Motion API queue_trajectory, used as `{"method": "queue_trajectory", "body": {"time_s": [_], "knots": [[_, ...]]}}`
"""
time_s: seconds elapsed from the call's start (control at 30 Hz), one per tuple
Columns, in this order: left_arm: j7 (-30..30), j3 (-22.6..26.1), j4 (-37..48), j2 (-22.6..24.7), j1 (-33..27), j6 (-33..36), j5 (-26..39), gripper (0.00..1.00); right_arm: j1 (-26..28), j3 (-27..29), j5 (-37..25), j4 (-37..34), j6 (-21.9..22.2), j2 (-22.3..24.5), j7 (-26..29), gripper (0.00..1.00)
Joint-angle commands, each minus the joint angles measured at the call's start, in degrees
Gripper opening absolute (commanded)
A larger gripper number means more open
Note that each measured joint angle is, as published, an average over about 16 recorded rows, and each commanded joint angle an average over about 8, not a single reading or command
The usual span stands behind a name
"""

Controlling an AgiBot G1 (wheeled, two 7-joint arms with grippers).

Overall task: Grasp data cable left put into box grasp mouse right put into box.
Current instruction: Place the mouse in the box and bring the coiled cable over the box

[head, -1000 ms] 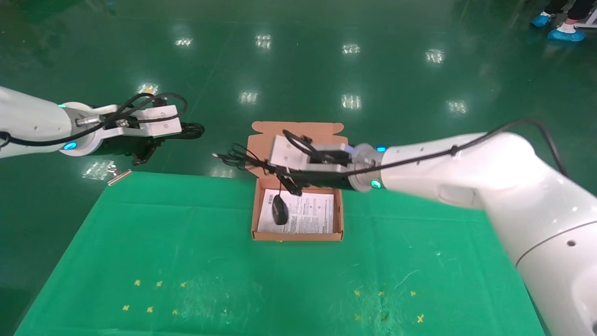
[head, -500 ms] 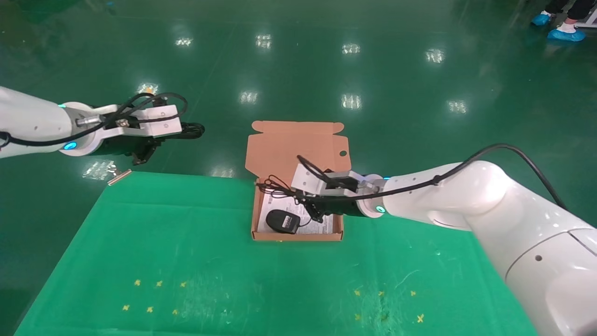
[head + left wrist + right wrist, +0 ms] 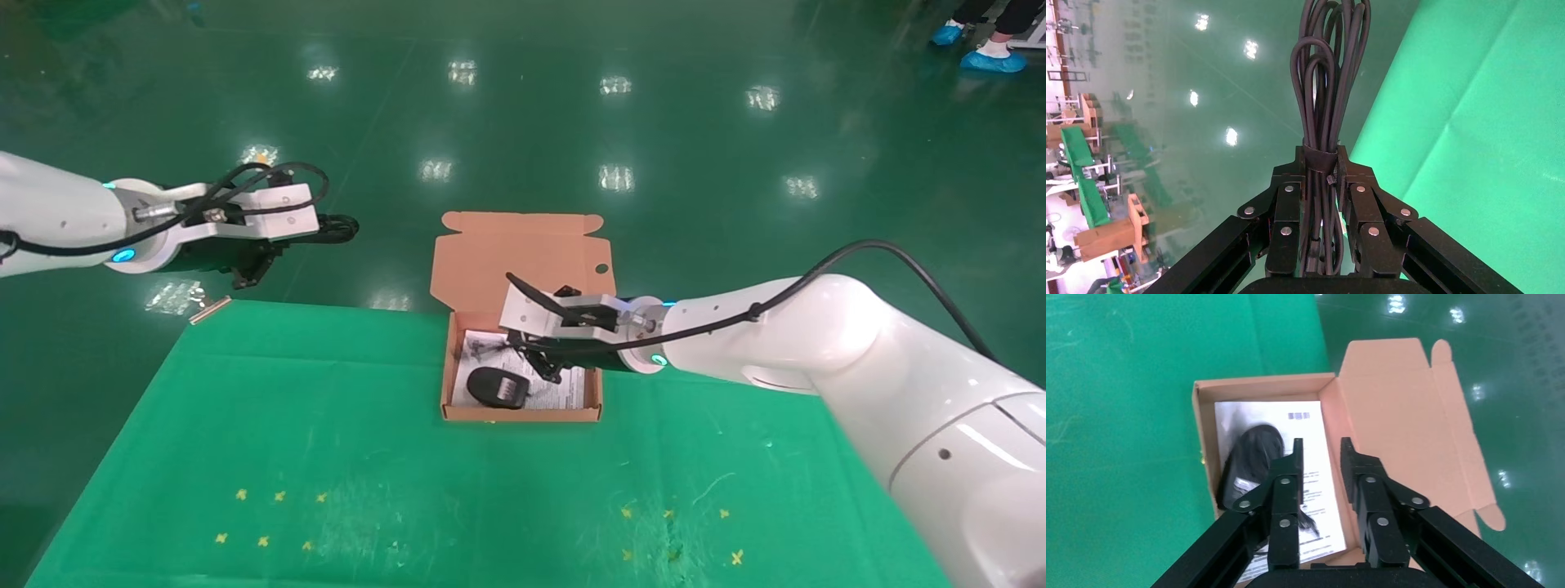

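The mouse [image 3: 496,389] lies in the box [image 3: 523,412] on the white leaflet, its cord bunched at the box's far left corner [image 3: 484,349]. It also shows in the right wrist view [image 3: 1251,454]. My right gripper [image 3: 535,365] hangs open and empty just above the box's middle; in the right wrist view [image 3: 1319,454] the jaws stand apart over the leaflet [image 3: 1315,478]. My left gripper [image 3: 331,229] is held off the table's far left edge, shut on the data cable [image 3: 1324,92], a looped black bundle that sticks out past the fingertips.
The box's lid flap [image 3: 523,261] lies open, away from me, over the table's far edge. The green table cloth [image 3: 327,457] has small yellow cross marks near the front. A small metal strip [image 3: 209,310] lies at the table's far left corner.
My right gripper came down over the box with the mouse and cord, let them go, and now stands open above them. The left arm has not moved.
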Motion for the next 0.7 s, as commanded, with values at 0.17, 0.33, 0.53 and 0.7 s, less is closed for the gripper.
{"method": "queue_trajectory", "body": {"time_s": [0.17, 0.33, 0.53, 0.7], "knots": [[1.4, 0.4, 0.5, 0.9, 0.5, -0.9, -0.5, 0.00, 0.5, 0.3, 0.7, 2.9, -0.1, 2.9, 1.1, 1.00], [5.3, 0.5, 3.8, 3.7, 2.3, -5.3, -3.8, 0.00, 1.2, 2.3, 2.6, 5.7, -0.5, 8.6, 1.8, 1.00], [13.5, 0.8, 13.4, 10.6, 4.9, -14.3, -8.9, 0.00, 1.4, 4.2, 4.3, 10.2, -1.5, 17.5, 3.1, 1.00], [22.0, 1.0, 24.0, 17.7, 6.1, -21.0, -13.9, 0.00, 0.5, 5.0, 4.7, 14.9, -2.2, 24.6, 5.1, 1.00]]}}
